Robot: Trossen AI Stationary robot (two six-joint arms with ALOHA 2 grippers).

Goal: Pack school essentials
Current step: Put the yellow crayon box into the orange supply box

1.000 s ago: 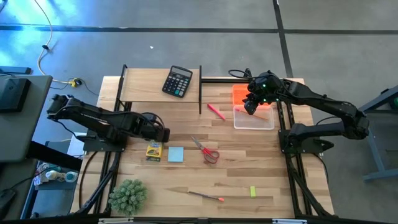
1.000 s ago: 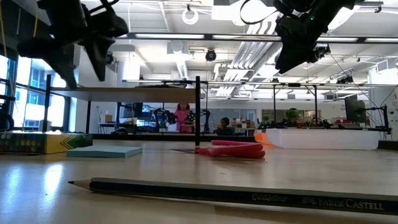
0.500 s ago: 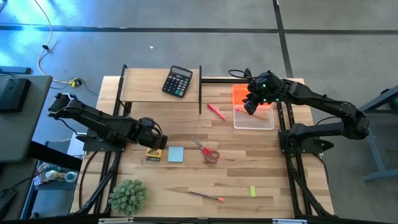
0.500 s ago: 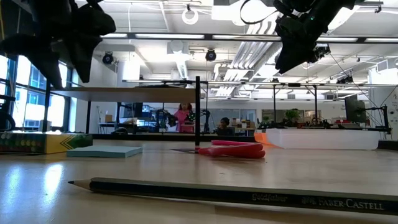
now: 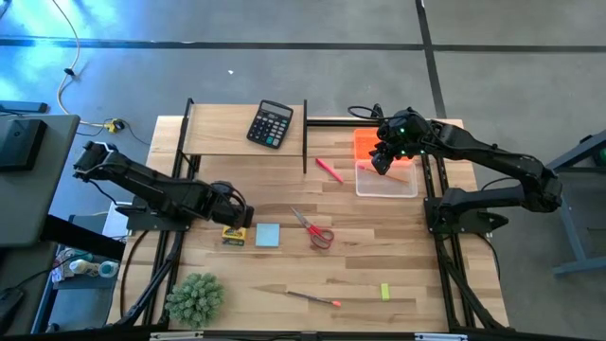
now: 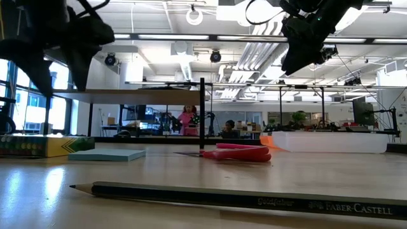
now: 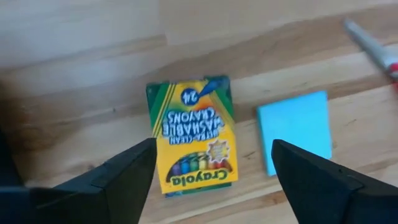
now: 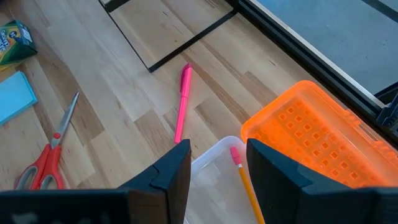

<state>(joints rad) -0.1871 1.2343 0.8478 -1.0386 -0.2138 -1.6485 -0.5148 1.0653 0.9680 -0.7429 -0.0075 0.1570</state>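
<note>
The left gripper (image 7: 211, 168) has been drawn back over the yellow crayon box (image 7: 193, 132), which lies on the table between and below its spread fingers. A pick-up seems imminent. The right gripper (image 8: 214, 165), fingers apart, is held over the clear box (image 5: 386, 179), where a pencil (image 8: 245, 182) already lies.

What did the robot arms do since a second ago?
The left pincer slid back toward its own side and now hangs open over the yellow crayon box, not holding it. The right pincer stayed open over the clear bin. The note pad, scissors and marker stayed put.
</note>
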